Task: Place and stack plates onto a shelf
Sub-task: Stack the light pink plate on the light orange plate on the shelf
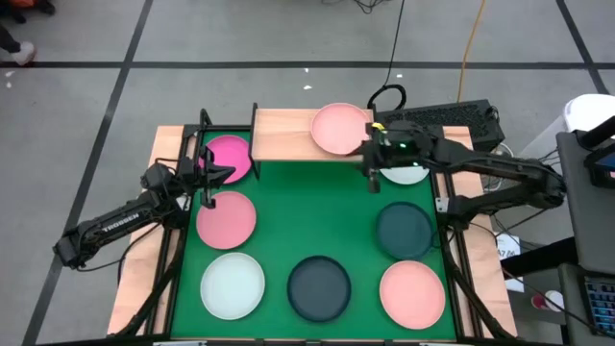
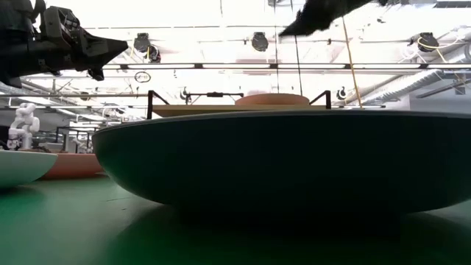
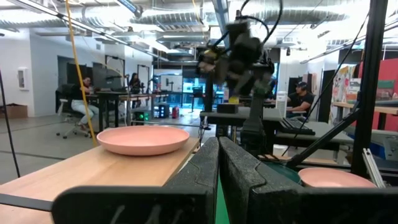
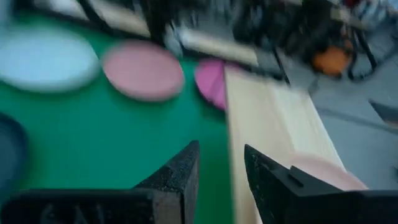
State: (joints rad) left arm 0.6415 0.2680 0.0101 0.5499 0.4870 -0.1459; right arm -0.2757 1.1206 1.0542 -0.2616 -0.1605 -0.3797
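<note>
The shelf (image 1: 288, 135), a light-wood board on black legs, stands at the far edge of the green mat (image 1: 317, 207). One salmon pink plate (image 1: 341, 128) lies flat on its right end; it also shows in the left wrist view (image 3: 143, 138). My right gripper (image 1: 372, 178) is open and empty, above the mat just in front of that plate. My left gripper (image 1: 209, 183) is shut and empty, above the mat between a magenta plate (image 1: 229, 157) and a dusty pink plate (image 1: 227, 219). The right wrist view shows the open fingers (image 4: 221, 168) beside the shelf board (image 4: 267, 130).
Flat on the mat lie a white plate (image 1: 233, 284), a dark teal plate (image 1: 319, 287), a salmon plate (image 1: 412, 294), a second dark teal plate (image 1: 405, 230) and a pale plate (image 1: 404, 173) under my right arm. The shelf's left half is bare wood.
</note>
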